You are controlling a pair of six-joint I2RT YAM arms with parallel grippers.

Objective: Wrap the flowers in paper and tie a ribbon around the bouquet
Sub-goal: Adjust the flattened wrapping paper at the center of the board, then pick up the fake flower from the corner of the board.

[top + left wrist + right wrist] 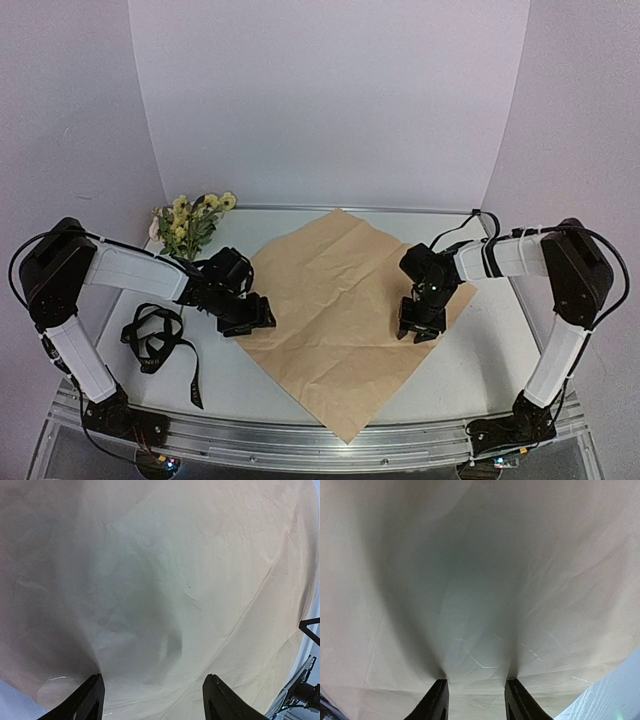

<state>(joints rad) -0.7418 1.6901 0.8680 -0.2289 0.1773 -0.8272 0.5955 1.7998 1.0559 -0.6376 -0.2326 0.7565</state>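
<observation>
The paper (335, 290) lies flat as a diamond in the middle of the table, tan face up and creased. My left gripper (262, 318) is low over its left corner. In the left wrist view its jaws (155, 682) stand wide open above the paper (175, 580), holding nothing. My right gripper (418, 330) is down on the sheet's right side. There the fingertips (476, 682) stand apart and touch the paper (480, 580), with only the flat sheet between them. The flowers (192, 222) lie at the back left, off the paper. The black ribbon (155, 335) sits bunched at the left.
White walls close in the back and both sides. The table's metal front rail (320, 445) runs along the near edge, with both arm bases on it. A strip of bare white table (490, 350) shows to the right of the paper.
</observation>
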